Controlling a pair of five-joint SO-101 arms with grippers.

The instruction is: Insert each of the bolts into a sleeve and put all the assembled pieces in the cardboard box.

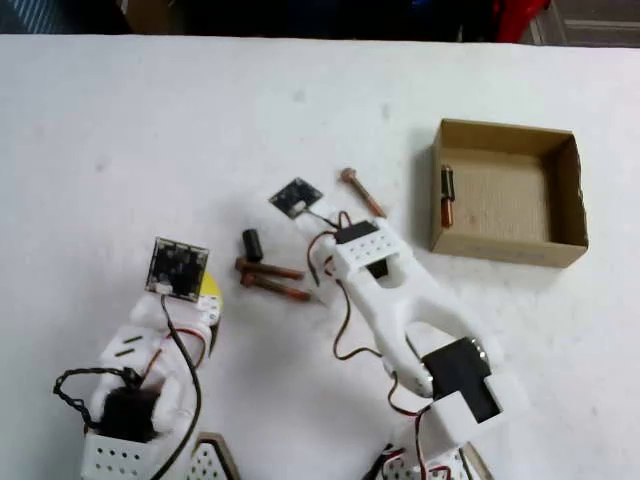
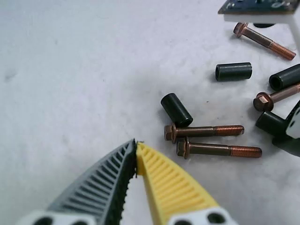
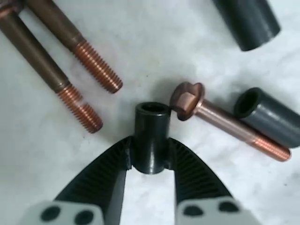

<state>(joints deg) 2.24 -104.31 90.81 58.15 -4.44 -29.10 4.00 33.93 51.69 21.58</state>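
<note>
right gripper (image 3: 150, 143): black fingers (image 3: 110, 173) clamped on the sides of a black sleeve (image 3: 151, 124), open only as wide as the sleeve. the sleeve's open end points away from the wrist.

a loose bolt (image 3: 225, 123) lies just beside it. its flange head is at the held sleeve's rim, can't tell if they touch. a second sleeve (image 3: 268, 117) lies alongside that bolt's shank and a third sleeve (image 3: 248, 21) is further off. the threaded ends of a bolt pair (image 3: 70, 44) lie side by side on the worktop (image 3: 197, 51).

left gripper (image 2: 136, 144): grey and yellow fingers, tips together. it sits over bare worktop, near the heads of the bolt pair but apart from them.

left wrist view adds:
- the full bolt pair, parallel, heads on the same side.
- a fourth sleeve (image 2: 176, 109) just beside the head of the nearer one.
- a fourth bolt (image 2: 265, 40) well apart from the pair, under the right arm's camera board.
- the right gripper at the frame edge, with the held sleeve partly hidden.

high view adds:
- the cardboard box (image 1: 500, 245) off to the right arm's side, apart from the loose parts.
- one assembled piece (image 1: 446, 195) inside, lying along the wall nearest the parts.
- the fourth bolt between the right arm and the box.
- the left arm, with only the yellow finger visible, near the bolt pair.
</note>
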